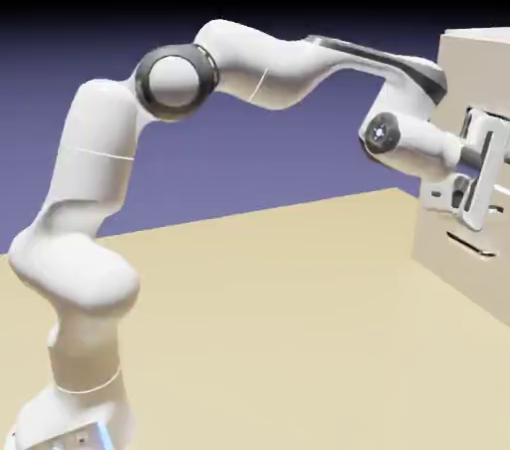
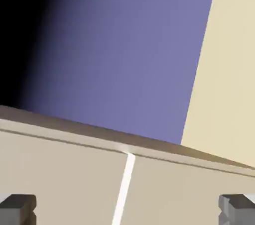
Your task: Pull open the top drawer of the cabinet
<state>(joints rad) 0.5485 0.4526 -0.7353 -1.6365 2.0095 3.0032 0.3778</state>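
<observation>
Top drawer (image 1: 476, 100): far right in the exterior view, upper part of the cabinet (image 1: 468, 259). It looks shut or only just started, we think.
Handle: we can't pick it out; the hand covers that spot.
Lower drawer (image 1: 468, 264): its dark handle shows just under the hand. Not ours, leave it.
Gripper (image 1: 495, 154): right up at the top front. In the hand view the two grey fingertips (image 2: 18, 208) sit wide apart w/ nothing between them, so it's open & holding nothing.
Hand view: cabinet front's side edge (image 2: 74, 134), a pale stripe (image 2: 124, 189), tabletop at right.
Do it well: we get the bar between the tips, close firmly, then pull straight back toward the arm's base, slow & level, no twisting.
</observation>
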